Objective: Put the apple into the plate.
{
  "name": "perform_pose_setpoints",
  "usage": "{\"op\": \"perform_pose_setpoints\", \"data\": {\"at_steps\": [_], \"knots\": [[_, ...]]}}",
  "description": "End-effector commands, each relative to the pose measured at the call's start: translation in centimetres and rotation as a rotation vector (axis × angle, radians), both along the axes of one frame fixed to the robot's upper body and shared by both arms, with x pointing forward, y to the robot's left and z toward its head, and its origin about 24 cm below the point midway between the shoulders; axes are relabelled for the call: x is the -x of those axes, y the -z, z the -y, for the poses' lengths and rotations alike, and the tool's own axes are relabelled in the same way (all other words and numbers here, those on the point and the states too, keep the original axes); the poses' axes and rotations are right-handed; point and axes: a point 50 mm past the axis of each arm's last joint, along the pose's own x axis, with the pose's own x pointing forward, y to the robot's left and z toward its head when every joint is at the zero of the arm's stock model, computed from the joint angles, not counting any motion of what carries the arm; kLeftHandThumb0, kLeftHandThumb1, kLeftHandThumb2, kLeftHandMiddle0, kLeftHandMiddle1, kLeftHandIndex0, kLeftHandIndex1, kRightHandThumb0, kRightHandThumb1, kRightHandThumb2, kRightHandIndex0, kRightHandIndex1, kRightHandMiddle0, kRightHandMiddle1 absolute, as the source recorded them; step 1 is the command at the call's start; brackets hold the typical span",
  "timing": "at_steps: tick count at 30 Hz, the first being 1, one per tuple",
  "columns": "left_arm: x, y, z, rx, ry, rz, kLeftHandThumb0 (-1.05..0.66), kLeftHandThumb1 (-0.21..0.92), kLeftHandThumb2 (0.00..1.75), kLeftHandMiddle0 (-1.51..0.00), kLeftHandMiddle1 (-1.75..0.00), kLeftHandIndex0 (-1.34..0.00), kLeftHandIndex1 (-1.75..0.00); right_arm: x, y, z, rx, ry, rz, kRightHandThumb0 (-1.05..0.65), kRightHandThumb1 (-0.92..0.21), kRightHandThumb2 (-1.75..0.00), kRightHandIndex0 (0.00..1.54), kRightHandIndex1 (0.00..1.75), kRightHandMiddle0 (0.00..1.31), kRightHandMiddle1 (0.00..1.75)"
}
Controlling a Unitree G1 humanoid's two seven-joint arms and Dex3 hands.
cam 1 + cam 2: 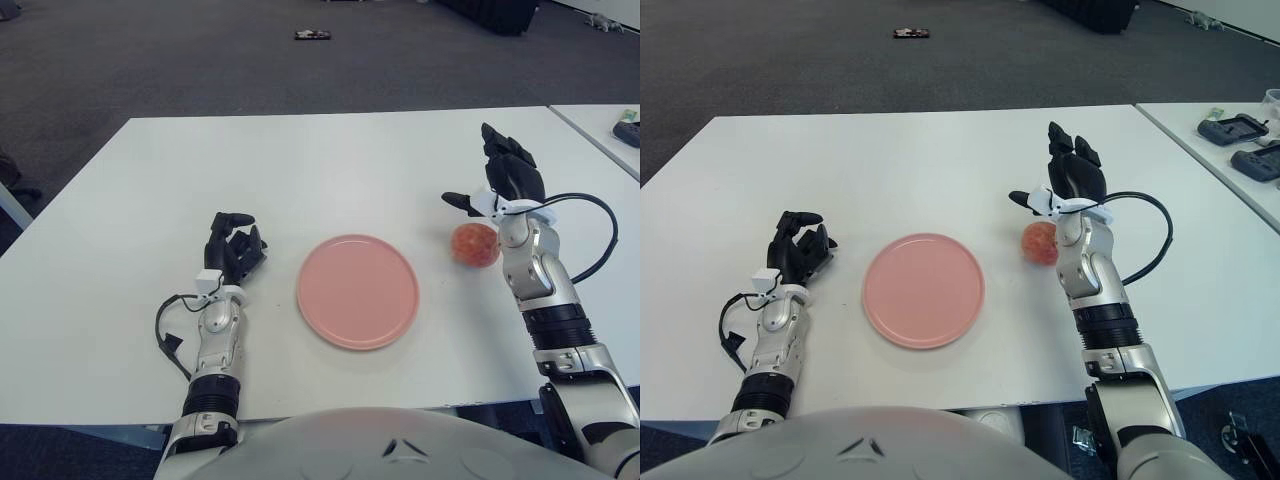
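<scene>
A reddish apple point(474, 244) sits on the white table point(330, 160), just right of the pink plate point(357, 290). The plate has nothing on it. My right hand point(503, 178) is raised above and slightly behind the apple, fingers spread open, not touching it. The forearm runs close along the apple's right side. My left hand point(233, 248) shows left of the plate with its fingers curled and nothing in them.
Dark devices point(1238, 128) lie on a second table at the far right. A small object point(312, 36) lies on the grey floor beyond the table. Cables loop from both wrists.
</scene>
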Motion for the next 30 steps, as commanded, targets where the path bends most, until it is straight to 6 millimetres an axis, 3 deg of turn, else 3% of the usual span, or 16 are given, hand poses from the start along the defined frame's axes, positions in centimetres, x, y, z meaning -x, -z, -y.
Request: {"op": "perform_pose_setpoints", "data": {"at_steps": [1, 11, 16, 21, 30], "knots": [[1.3, 1.9, 0.0, 0.028, -0.006, -0.099, -0.39, 0.64, 0.92, -0.73, -1.75, -0.37, -1.75, 0.2, -0.9, 0.4, 0.04, 0.036, -0.031, -0.87, -0.48, -0.55, 0.0, 0.0, 0.0, 0.0], [1.3, 1.9, 0.0, 0.01, -0.008, -0.111, -0.38, 0.67, 0.88, -0.71, -1.75, -0.35, -1.75, 0.7, -0.6, 1.1, 0.064, 0.119, -0.163, -0.97, -0.64, -0.36, 0.0, 0.0, 0.0, 0.0], [1.3, 1.9, 0.0, 0.007, -0.006, -0.108, -0.39, 0.66, 0.89, -0.72, -1.75, -0.36, -1.75, 2.2, 0.0, 0.8, 0.102, 0.108, -0.214, -1.04, -0.74, -0.28, 0.0, 0.0, 0.0, 0.0], [1.2, 1.8, 0.2, 0.007, 0.0, -0.102, -0.39, 0.65, 0.91, -0.72, -1.75, -0.36, -1.75, 4.4, 0.1, 0.0, 0.101, 0.077, -0.234, -1.05, -0.77, -0.25, 0.0, 0.0, 0.0, 0.0], [1.1, 1.8, 0.3, 0.022, 0.002, -0.093, -0.39, 0.62, 0.94, -0.73, -1.75, -0.38, -1.75, 5.9, 0.0, -1.1, 0.039, 0.024, -0.268, -1.05, -0.8, -0.23, 0.0, 0.0, 0.0, 0.0]]}}
